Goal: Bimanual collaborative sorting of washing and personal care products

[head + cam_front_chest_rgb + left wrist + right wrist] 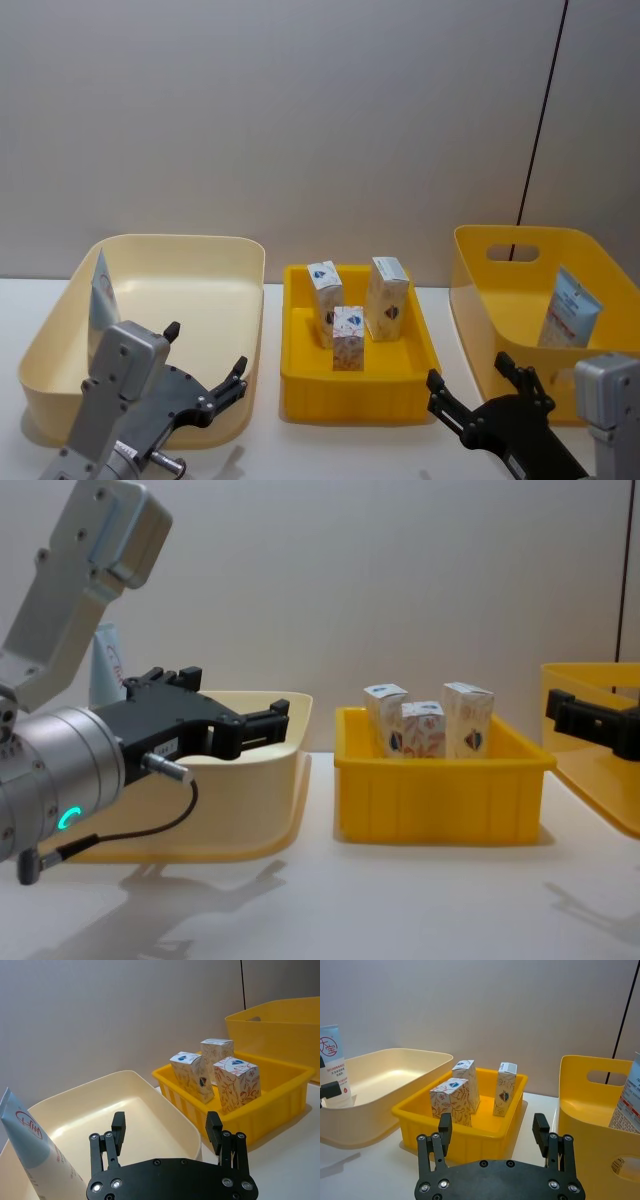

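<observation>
**Left gripper** (pixel 205 350): the 2 fingers (pixel 118 1129) are spread wide with nothing between them. They sit above the near right part of the cream bin (pixel 180 245).

**Right gripper** (pixel 470 372): the 2 fingers (pixel 445 1130) are also spread wide and hold nothing. They sit low, in front of the gap between the yellow tray (pixel 360 388) and the yellow bin (pixel 470 290).

**Tubes**
- The left tube (pixel 101 300) stands in the cream bin, wide end up, against the bin's left wall. It is well to the left of the left gripper's fingers and apart from them.
- The right tube (pixel 572 308) leans inside the yellow bin. It is ahead of the right gripper's fingers and to their right, and is not touched.

**Cartons:** 3 stand in the yellow tray, ahead of both pairs of fingers. They are to the right of the left pair and to the left of the right pair.
- The front carton (pixel 348 338) is upright and nearest the fingertips.
- The left carton (pixel 325 288) is just behind it and leans slightly.
- The right carton (pixel 387 296) is upright and stands apart from the other 2.

Neither gripper touches a carton, a bin or the tray.
</observation>
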